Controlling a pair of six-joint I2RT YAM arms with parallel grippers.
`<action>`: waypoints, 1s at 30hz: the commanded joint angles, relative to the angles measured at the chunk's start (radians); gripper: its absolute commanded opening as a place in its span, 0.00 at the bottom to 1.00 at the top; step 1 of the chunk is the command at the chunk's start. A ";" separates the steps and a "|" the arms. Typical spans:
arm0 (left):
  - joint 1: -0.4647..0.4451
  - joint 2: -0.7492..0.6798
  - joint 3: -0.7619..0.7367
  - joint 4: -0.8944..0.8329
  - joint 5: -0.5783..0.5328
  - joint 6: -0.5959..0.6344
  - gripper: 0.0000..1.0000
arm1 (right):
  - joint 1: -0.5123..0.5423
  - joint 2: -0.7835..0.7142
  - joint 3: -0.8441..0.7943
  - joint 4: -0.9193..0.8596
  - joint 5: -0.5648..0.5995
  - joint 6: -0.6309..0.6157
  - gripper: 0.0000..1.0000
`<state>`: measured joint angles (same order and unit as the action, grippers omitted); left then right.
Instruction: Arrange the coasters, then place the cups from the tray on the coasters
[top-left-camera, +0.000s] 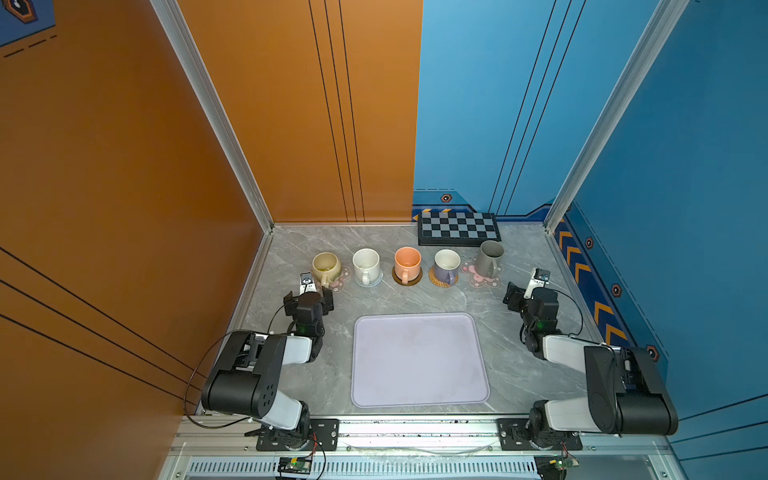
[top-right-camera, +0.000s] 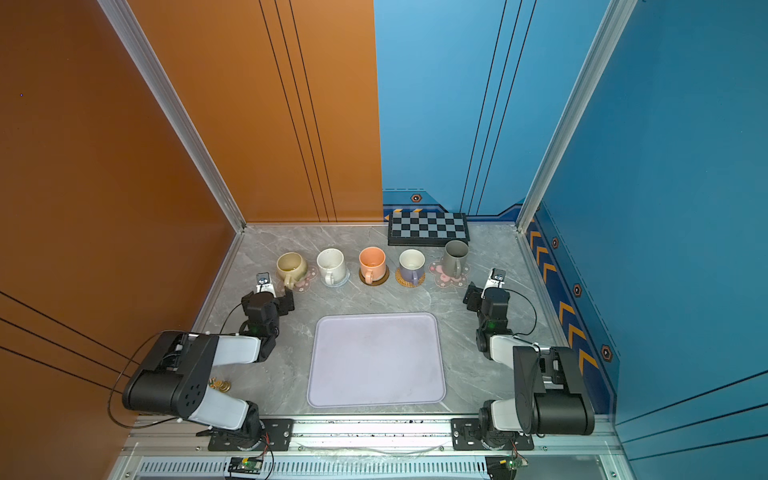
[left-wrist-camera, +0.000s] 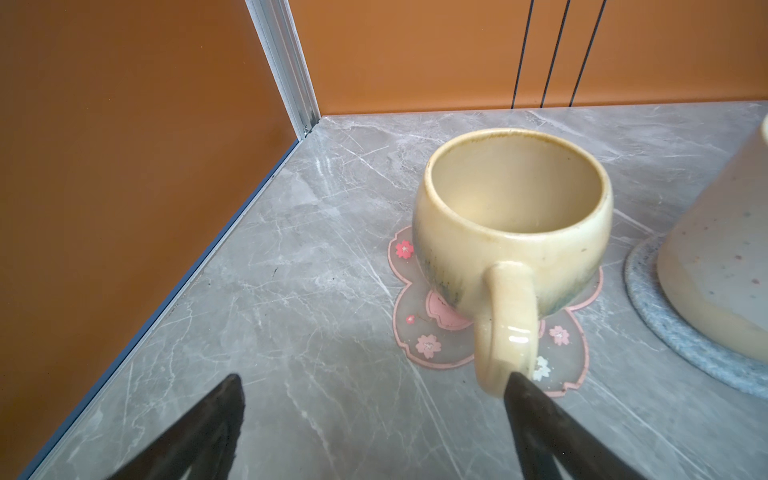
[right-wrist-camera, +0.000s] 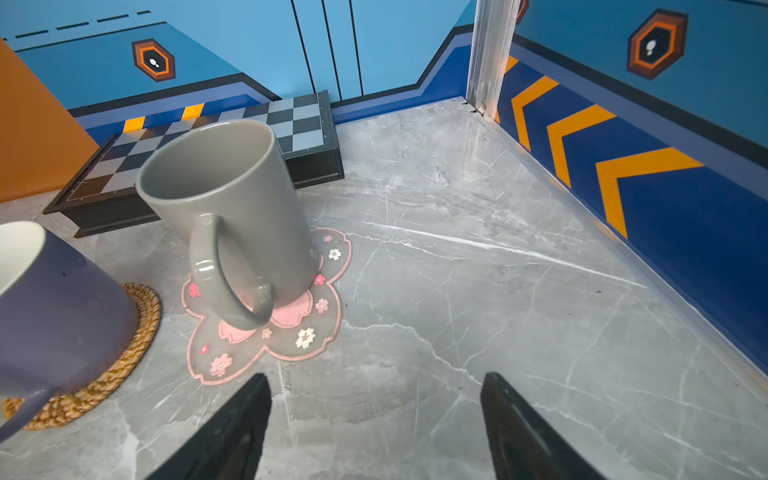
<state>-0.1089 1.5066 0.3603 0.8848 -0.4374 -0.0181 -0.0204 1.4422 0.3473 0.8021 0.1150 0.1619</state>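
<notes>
Now all five cups (top-left-camera: 407, 262) stand on coasters (top-left-camera: 484, 282) beyond the empty tray (top-left-camera: 419, 361); the left claw (left-wrist-camera: 374, 376) and right claw (right-wrist-camera: 376, 376) gape empty. Glazed and breakable, cups seem best taken by the handle.

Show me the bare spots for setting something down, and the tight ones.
Free: the lavender tray; the marble strip between it and the mug row; the back strip left of the checkerboard. Crowded: the mug row itself, with narrow gaps between coasters.
</notes>
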 joint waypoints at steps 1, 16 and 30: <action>0.015 0.003 -0.016 0.052 0.056 0.011 0.98 | 0.027 0.075 -0.056 0.227 0.023 -0.065 0.84; 0.060 0.060 -0.011 0.103 0.108 -0.013 0.98 | 0.080 0.103 0.015 0.125 0.083 -0.118 1.00; 0.015 0.065 -0.006 0.105 0.110 0.043 0.98 | 0.079 0.104 0.014 0.128 0.083 -0.116 1.00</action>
<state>-0.0875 1.5665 0.3370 1.0000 -0.3435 0.0002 0.0589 1.5448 0.3500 0.9508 0.1719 0.0555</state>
